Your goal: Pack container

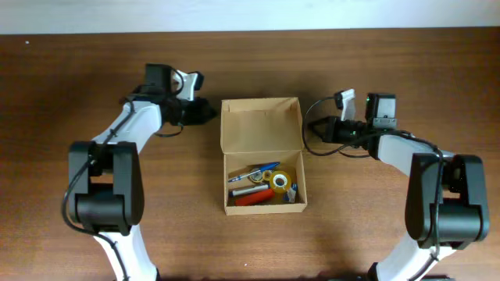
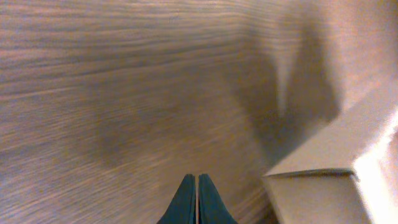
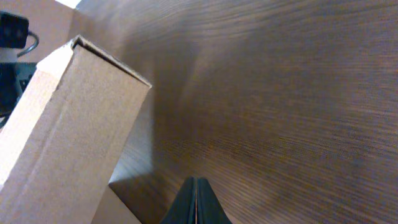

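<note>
The container (image 1: 262, 125) is a brown cardboard box in the middle of the table, its flap lid standing open at the back. Inside lie a blue pen (image 1: 263, 167), a red marker (image 1: 251, 199) and a yellow tape roll (image 1: 280, 181). My left gripper (image 1: 209, 112) is shut and empty, its tips just left of the lid's left edge. My right gripper (image 1: 310, 131) is shut and empty, just right of the lid's right edge. In the left wrist view the closed gripper (image 2: 196, 180) hangs over bare wood beside the box (image 2: 336, 162). The right wrist view shows the shut gripper (image 3: 196, 183) beside the lid (image 3: 74, 124).
The table (image 1: 391, 234) is dark brown wood. A pale wall strip (image 1: 250, 14) runs along its far edge. Both arm bases (image 1: 105, 195) (image 1: 445, 203) stand near the front corners.
</note>
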Motion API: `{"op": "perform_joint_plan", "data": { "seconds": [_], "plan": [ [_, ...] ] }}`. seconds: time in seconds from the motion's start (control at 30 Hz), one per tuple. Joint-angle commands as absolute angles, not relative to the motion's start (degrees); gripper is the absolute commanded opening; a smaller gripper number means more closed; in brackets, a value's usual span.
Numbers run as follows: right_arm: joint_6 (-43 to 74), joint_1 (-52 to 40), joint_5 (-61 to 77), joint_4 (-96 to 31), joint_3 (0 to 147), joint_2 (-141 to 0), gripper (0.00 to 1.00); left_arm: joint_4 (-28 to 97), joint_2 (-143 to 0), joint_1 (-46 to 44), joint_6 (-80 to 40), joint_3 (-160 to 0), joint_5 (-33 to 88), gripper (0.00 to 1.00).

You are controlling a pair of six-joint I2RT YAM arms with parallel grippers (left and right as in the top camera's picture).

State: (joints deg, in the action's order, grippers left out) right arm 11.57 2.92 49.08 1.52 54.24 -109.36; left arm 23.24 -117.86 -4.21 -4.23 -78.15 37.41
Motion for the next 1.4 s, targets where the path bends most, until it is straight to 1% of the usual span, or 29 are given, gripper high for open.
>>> {"op": "perform_joint_plan", "data": {
  "seconds": [0.0,0.2,0.47,0.63,0.9,1.0,1.13,1.37],
  "plan": [
    [10.94,1.23,52.93,2.24,55.46,-110.34,0.04,22.79,-118.41,-6.42,-4.99,-78.87,40.34,0.02],
    [10.94,-0.91,54.35,2.74,55.46,-110.34,0.04,20.51,-118.39,-7.86,-5.39,-78.87,44.01,0.02],
    [12.45,0.4,69.97,10.61,55.92,-110.3,0.04,20.14,-117.34,-6.98,-4.58,-80.93,49.28,0.02],
    [12.47,0.38,77.36,11.38,58.37,-110.26,0.04,20.16,-113.62,-7.44,-1.39,-81.93,50.81,0.02],
    [12.45,0.38,84.42,11.38,60.1,-107.92,0.04,20.88,-105.75,-7.84,0.54,-81.93,50.81,0.02],
    [12.51,0.38,87.02,11.35,60.07,-106.43,0.04,23.7,-102.63,-8.03,3.95,-81.93,50.13,0.02],
    [16.01,0.38,88.97,11.35,60.07,-105.12,0.04,30.46,-100.05,-9.21,8.71,-81.93,47.13,0.02],
    [21.78,0.38,88.95,10.63,60.07,-104.9,0.04,40.62,-99.59,-12.27,14.04,-81.91,41.21,0.02]
  ]
}}
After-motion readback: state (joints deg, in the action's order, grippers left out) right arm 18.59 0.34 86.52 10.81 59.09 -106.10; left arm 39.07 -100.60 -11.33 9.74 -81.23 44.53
